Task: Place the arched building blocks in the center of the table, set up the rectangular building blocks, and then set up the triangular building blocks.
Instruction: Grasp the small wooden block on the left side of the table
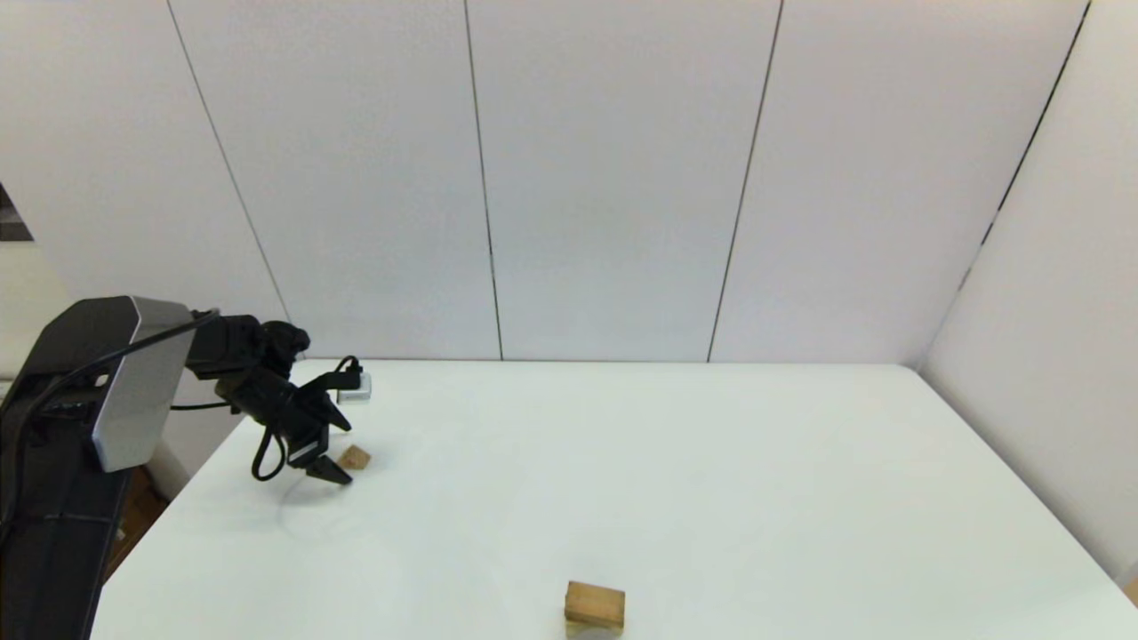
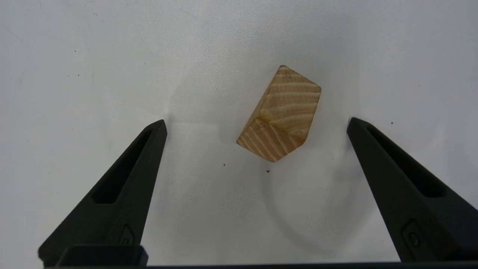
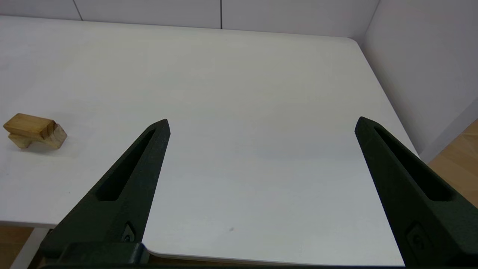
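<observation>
Stacked at the near edge of the surface point(image 1: 711, 462), close to centre: rectangular building blocks point(image 1: 595, 604), a solid brown bar, lying on top of the arched building blocks point(image 3: 52, 138). Right wrist view shows the paler arch beneath with its legs down. So two steps look done.

Triangular building blocks point(image 2: 282, 114): small wedge, lying on the surface well away at the far left, below the left claw's wrist camera. It rests on a flat face, tilted askew to the fingers' line.

Handling, as a guess: light, stiff dry wood, grain visible, not fragile. Sloped faces would squirt out of a pinch; better to take it across the two flat triangular ends, which probably means rotating the wrist first. Small size leaves little margin for a slip.

Left claw point(image 1: 322, 467): hovers just above the wedge, fingers point(image 2: 127, 186) spread wide, block between them and touching neither.

Right claw point(image 3: 261, 123): parked off the right near corner, out of the head view, spread wide, holding nothing.

Remaining: grip the wedge, carry it to the stack, seat it on the bar.
</observation>
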Robot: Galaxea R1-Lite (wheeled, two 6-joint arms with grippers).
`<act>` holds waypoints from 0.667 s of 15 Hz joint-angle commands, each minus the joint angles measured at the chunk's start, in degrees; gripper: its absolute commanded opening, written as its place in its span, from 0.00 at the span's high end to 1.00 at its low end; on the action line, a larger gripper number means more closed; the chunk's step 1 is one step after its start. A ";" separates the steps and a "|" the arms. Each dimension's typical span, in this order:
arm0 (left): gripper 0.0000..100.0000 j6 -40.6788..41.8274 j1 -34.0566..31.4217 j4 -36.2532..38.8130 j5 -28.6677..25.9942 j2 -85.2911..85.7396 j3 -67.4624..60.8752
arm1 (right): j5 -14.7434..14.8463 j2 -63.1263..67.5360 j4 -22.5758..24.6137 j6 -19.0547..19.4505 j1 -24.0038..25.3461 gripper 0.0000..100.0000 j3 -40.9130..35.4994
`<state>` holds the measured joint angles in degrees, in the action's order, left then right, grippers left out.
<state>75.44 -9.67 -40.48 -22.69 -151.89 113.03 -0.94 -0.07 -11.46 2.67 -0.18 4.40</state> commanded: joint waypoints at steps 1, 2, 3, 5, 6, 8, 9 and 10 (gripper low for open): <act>0.00 -0.20 0.17 -0.12 -0.16 -0.33 0.17 | -0.03 -0.01 -0.05 0.05 0.01 0.00 -0.01; 0.00 -0.64 0.35 -0.12 -0.34 -0.33 0.17 | -0.03 -0.01 -0.05 0.05 0.01 0.00 -0.01; 0.00 -0.82 0.35 -0.12 -0.69 -0.33 0.17 | -0.03 -0.01 -0.05 0.05 0.01 0.00 -0.01; 0.00 -0.90 0.35 -0.30 -0.69 -0.24 0.17 | -0.03 -0.01 -0.05 0.05 0.01 0.00 -0.01; 0.00 -1.08 0.35 -0.30 -0.69 -0.24 0.17 | -0.03 -0.01 -0.05 0.05 0.01 0.00 -0.01; 1.00 -1.34 0.44 -0.21 -0.69 -0.24 0.17 | -0.03 -0.01 -0.05 0.05 0.01 0.00 -0.01; 1.00 -1.61 0.53 -0.30 -0.69 -0.24 0.17 | -0.03 -0.01 -0.05 0.05 0.01 0.00 -0.01; 1.00 -1.61 0.53 -0.30 -0.78 -0.24 0.17 | -0.03 -0.01 -0.05 0.05 0.01 0.00 -0.01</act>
<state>73.40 -9.17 -40.55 -23.24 -152.20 113.20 -0.94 -0.07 -11.46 2.67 -0.18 4.40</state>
